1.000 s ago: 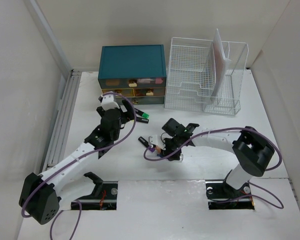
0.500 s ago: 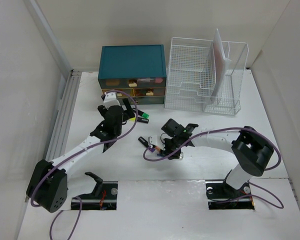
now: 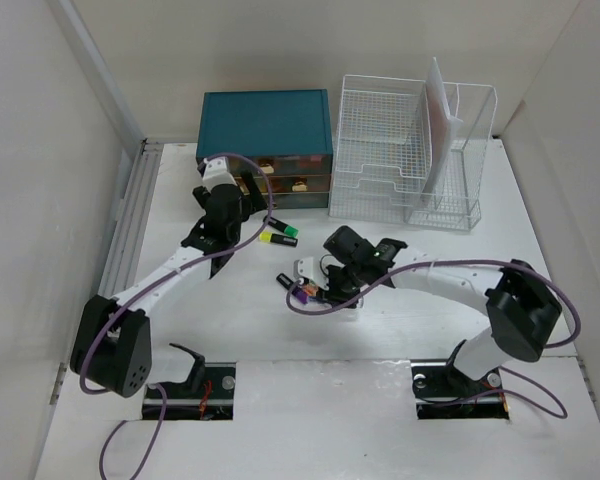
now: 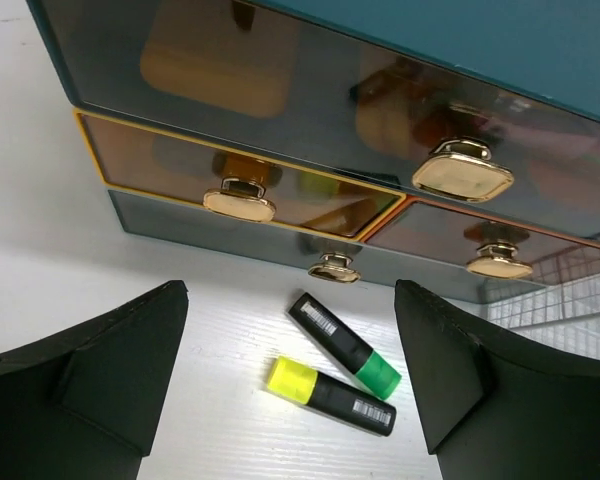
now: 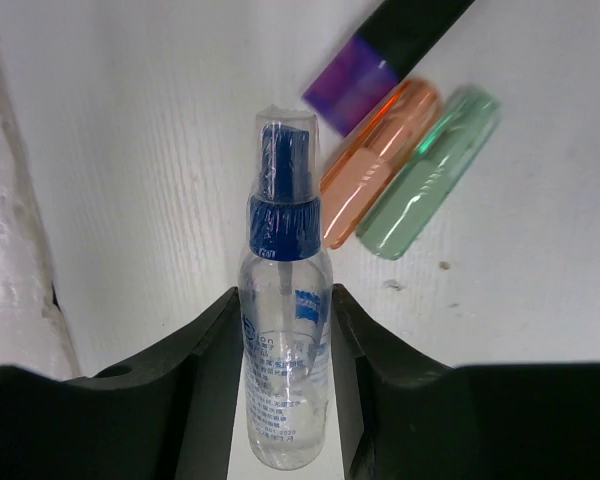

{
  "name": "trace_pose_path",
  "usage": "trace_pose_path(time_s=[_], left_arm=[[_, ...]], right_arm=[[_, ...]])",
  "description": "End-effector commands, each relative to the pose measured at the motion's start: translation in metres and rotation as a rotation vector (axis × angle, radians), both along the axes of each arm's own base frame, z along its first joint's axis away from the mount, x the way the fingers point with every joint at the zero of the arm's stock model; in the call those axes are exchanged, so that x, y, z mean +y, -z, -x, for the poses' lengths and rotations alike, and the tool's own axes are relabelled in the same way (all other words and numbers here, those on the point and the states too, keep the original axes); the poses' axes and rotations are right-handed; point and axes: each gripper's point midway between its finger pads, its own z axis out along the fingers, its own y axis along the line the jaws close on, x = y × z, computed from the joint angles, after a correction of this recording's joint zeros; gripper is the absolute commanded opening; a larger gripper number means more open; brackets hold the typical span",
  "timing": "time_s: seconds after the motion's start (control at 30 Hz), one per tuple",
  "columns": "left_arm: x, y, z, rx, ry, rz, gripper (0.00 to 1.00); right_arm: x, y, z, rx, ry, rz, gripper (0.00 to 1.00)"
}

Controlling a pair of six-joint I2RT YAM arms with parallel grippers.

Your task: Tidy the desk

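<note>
On the white desk [image 3: 430, 290] my left gripper [image 3: 248, 196] hangs open just in front of the teal drawer chest [image 3: 265, 125]. Its wrist view shows the wide-apart jaws [image 4: 290, 292] above two black highlighters, one green-capped [image 4: 345, 345] and one yellow-capped [image 4: 330, 395], lying side by side below the gold handles. My right gripper [image 3: 325, 285] sits mid-desk. It is shut [image 5: 285, 295] on a clear spray bottle [image 5: 283, 380] with a blue cap. Past the cap lie a purple-capped marker [image 5: 380, 60], an orange tube [image 5: 375, 165] and a green tube [image 5: 430, 165].
A white wire-mesh file rack [image 3: 400, 150] with upright papers stands to the right of the chest. Grooved pale rails [image 3: 130, 230] run along the desk's left side. The highlighters [image 3: 278, 236] lie between the two arms.
My left gripper has moved up to the chest, uncovering the two highlighters. My right gripper has closed on the spray bottle and risen slightly.
</note>
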Motion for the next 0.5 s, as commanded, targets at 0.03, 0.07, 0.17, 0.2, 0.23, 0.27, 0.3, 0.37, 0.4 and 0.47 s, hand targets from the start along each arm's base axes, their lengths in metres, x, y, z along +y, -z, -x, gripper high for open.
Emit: trace_pose_path(time_s=[0.03,0.07,0.17,0.2,0.23,0.27,0.3,0.37,0.4,0.47], left_arm=[[0.003,-0.016,-0.014,-0.019,0.009,0.01,0.82],[0.004,-0.009,-0.013,0.002,0.009,0.002,0.82],[0.012,-0.005,-0.017,0.011,-0.008,0.001,0.79],[0.019,-0.001,-0.017,0.02,-0.024,-0.002,0.78],[0.025,0.003,-0.019,0.031,-0.033,-0.02,0.78],[0.024,0.004,-0.019,0.033,-0.021,-0.031,0.78],[0.027,0.004,-0.02,0.034,-0.02,-0.027,0.78],[0.028,0.012,-0.024,0.051,0.004,-0.026,0.76],[0.025,0.007,-0.027,0.031,0.017,-0.015,0.76],[0.032,0.019,-0.031,0.046,0.023,-0.005,0.74]], right_arm=[[0.021,-0.052,0.0,-0.017,0.0,-0.127,0.0],[0.024,-0.062,-0.003,-0.031,0.006,-0.151,0.0],[0.024,-0.081,-0.009,-0.044,0.028,-0.187,0.0],[0.025,-0.087,-0.012,-0.043,0.031,-0.202,0.0],[0.025,-0.095,-0.015,-0.043,0.043,-0.224,0.0],[0.024,-0.101,-0.014,-0.032,0.042,-0.241,0.0],[0.021,-0.105,-0.022,-0.033,0.062,-0.254,0.0],[0.016,-0.122,-0.026,-0.037,0.076,-0.292,0.0],[0.011,-0.127,-0.031,-0.025,0.092,-0.318,0.0],[0.003,-0.136,-0.034,-0.018,0.11,-0.342,0.0]])
